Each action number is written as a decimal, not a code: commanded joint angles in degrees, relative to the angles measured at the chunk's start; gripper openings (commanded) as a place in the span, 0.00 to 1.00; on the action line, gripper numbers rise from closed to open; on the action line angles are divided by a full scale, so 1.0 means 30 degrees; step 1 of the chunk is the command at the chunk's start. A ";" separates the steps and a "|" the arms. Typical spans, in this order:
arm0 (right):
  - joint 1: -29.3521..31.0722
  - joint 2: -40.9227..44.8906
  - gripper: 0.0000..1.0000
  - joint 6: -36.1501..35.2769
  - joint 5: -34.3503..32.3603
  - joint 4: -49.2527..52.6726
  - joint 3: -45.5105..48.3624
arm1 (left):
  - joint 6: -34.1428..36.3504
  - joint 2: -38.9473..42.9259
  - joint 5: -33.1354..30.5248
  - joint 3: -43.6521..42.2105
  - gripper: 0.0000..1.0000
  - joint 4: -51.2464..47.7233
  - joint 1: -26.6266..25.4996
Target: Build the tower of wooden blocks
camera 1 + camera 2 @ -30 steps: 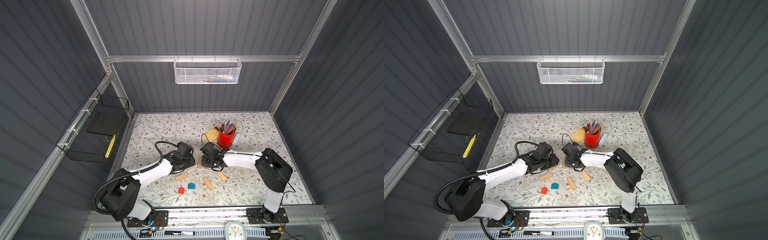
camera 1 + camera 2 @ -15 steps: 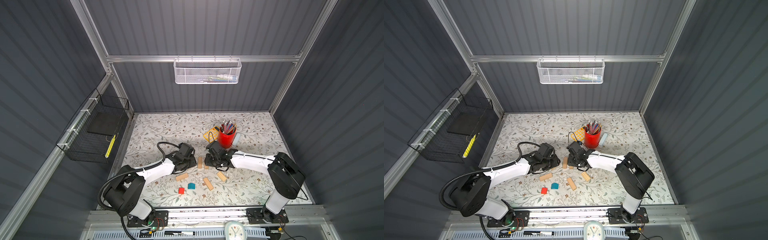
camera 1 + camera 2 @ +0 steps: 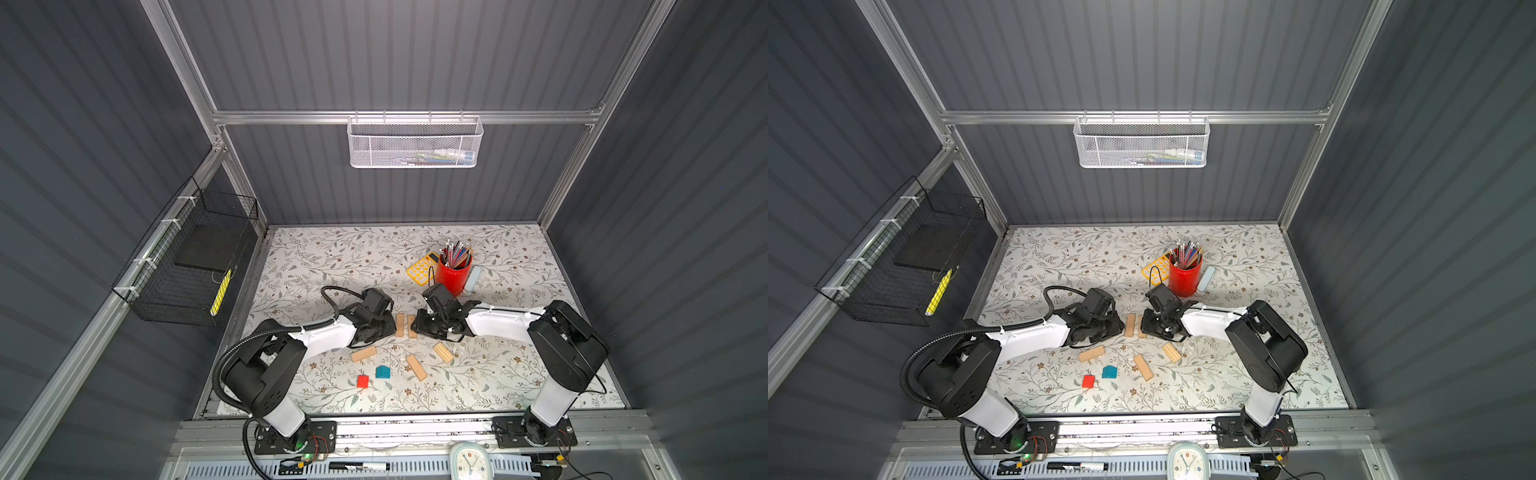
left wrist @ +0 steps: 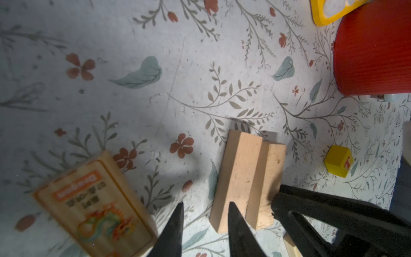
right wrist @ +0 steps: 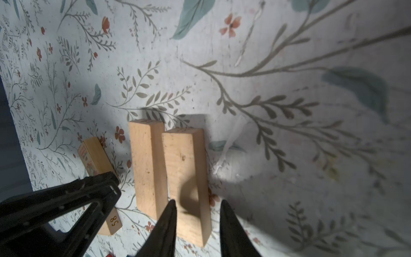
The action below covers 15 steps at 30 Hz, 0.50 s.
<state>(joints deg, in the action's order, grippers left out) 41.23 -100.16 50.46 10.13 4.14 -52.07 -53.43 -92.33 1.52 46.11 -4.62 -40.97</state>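
Floral mat (image 3: 498, 374) inside a grey-panelled booth. At its middle we see two tan planks (image 3: 400, 325) lying flat in a single layer, a narrow gap between their long sides. We find the left gripper (image 4: 205, 207) unclenched, its fingers parted over one plank's outer edge and grasping nothing. The right gripper (image 5: 196, 204) is likewise released, straddling the near end of the neighbouring plank with a gap at one side. Nearer the robot bases lie three loose planks (image 3: 416, 368), the red cube (image 3: 363, 381) and the teal house block (image 3: 382, 372). The yellow cube (image 4: 338, 161) sits apart, toward the red pencil cup (image 3: 455, 274).
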 commanded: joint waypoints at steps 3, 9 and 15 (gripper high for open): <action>-0.0150 -0.0549 0.29 0.0121 0.0408 -0.0710 0.0448 | -0.0178 -0.0749 0.0705 0.0215 0.31 0.0829 -0.0200; -0.0149 -0.0818 0.24 0.0223 0.0413 -0.0916 0.0366 | -0.0100 -0.1436 0.1005 0.0545 0.28 0.1123 -0.0318; -0.0151 -0.1150 0.20 0.0239 0.0418 -0.0921 0.0140 | -0.0030 -0.1911 0.1097 0.0711 0.24 0.0986 -0.0430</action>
<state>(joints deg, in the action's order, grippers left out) 40.95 -101.73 51.03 11.84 -0.12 -51.66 -53.67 -96.42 3.88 47.24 -0.49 -41.76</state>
